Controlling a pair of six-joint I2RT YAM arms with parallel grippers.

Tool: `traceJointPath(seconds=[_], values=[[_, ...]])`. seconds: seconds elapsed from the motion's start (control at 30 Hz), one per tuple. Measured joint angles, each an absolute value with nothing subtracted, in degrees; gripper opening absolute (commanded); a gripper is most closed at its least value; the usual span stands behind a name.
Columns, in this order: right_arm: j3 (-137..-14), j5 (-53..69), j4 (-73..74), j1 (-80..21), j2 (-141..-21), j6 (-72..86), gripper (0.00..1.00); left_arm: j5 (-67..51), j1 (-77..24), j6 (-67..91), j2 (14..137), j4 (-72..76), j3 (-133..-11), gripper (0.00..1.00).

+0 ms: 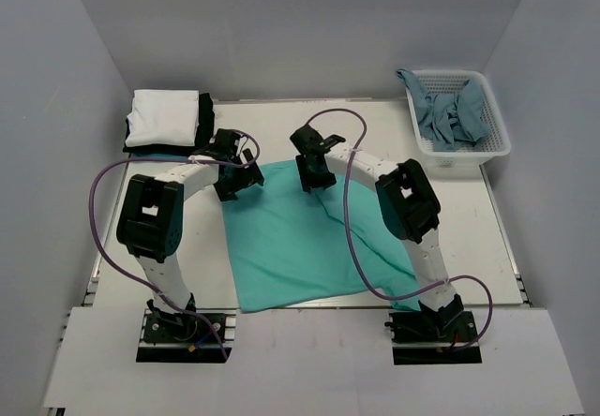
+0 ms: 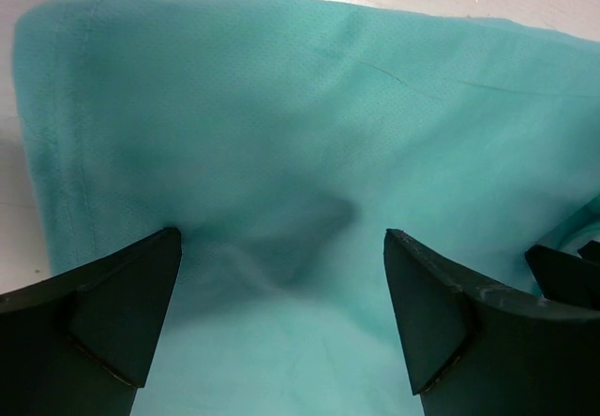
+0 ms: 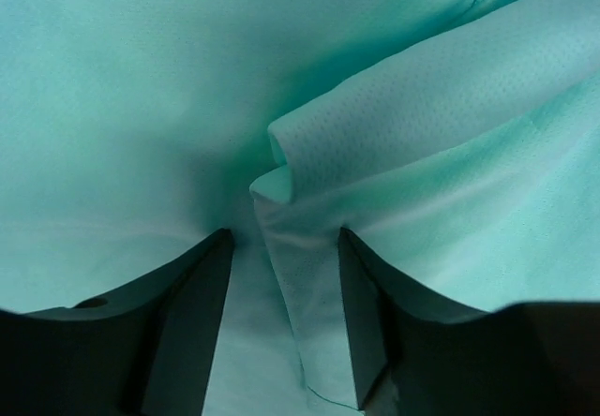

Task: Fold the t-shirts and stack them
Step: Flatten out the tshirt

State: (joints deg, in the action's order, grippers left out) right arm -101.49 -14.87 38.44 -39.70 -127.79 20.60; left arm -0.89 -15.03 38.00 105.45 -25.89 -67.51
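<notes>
A turquoise-green t-shirt [image 1: 300, 238] lies spread on the table's middle, with a raised fold running down its right side. My left gripper [image 1: 234, 180] is at the shirt's far left corner. It stands wide open [image 2: 281, 247] over flat cloth [image 2: 309, 107], with nothing between its fingers. My right gripper [image 1: 312, 174] is at the shirt's far edge. Its jaws [image 3: 286, 238] stand part-way apart astride a pinched-up fold [image 3: 309, 275]. The fold lies against the right finger, and a gap shows on the left. A folded white t-shirt [image 1: 164, 116] rests on a black one [image 1: 204, 116] at the far left.
A white lattice basket [image 1: 464, 156] at the far right holds crumpled blue-grey cloth [image 1: 450, 116]. Purple cables [image 1: 103, 191] loop from both arms. The table's front edge runs just past the shirt's near hem [image 1: 281, 305].
</notes>
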Motion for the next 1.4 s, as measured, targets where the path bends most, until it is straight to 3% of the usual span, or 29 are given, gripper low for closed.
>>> traceJointPath(seconds=[0.03, 0.17, 0.37, 0.4, 0.87, 1.13, 1.17, 1.23, 1.27, 1.37, 1.4], values=[[-101.12, -14.85, 38.15, -39.64, -127.59, 20.58, 0.52, -0.58, -15.03, 38.04, 105.45, -25.87, -67.51, 1.00], [-99.15, -15.03, 37.15, -39.07, -126.34, 21.10, 0.26, 1.48, -14.98, 38.26, 105.73, -25.96, -67.81, 1.00], [-94.74, -16.43, 37.21, -36.32, -123.07, 21.15, 0.23, 6.39, -14.98, 38.35, 107.81, -27.51, -70.41, 1.00], [-94.61, -16.56, 37.30, -35.33, -122.48, 20.93, 0.00, 7.44, -14.98, 38.26, 108.44, -28.03, -71.22, 1.00], [-92.23, -14.37, 35.38, -28.10, -116.18, 15.92, 0.00, 16.91, -14.35, 34.39, 113.19, -30.74, -76.66, 1.00], [-92.09, -17.87, 35.48, -17.28, -116.09, 12.99, 0.00, 18.22, -11.70, 30.72, 114.24, -29.95, -77.97, 1.00], [-92.18, -18.11, 35.57, -15.86, -116.09, 12.91, 0.17, 18.22, -11.38, 29.98, 114.28, -29.61, -77.97, 1.00], [-93.82, -18.28, 37.17, -13.50, -116.42, 12.51, 0.25, 17.91, -10.85, 28.23, 114.37, -29.12, -78.15, 1.00], [-95.57, -18.90, 38.04, -12.69, -116.81, 11.99, 0.36, 17.93, -10.72, 27.29, 114.56, -29.04, -78.46, 1.00], [-101.54, -19.44, 39.20, -11.97, -117.80, 10.48, 0.56, 17.69, -10.44, 24.38, 115.52, -28.88, -79.99, 1.00], [-102.96, -18.90, 39.20, -12.16, -117.75, 9.80, 0.58, 17.32, -10.33, 23.44, 115.92, -28.93, -80.71, 1.00]])
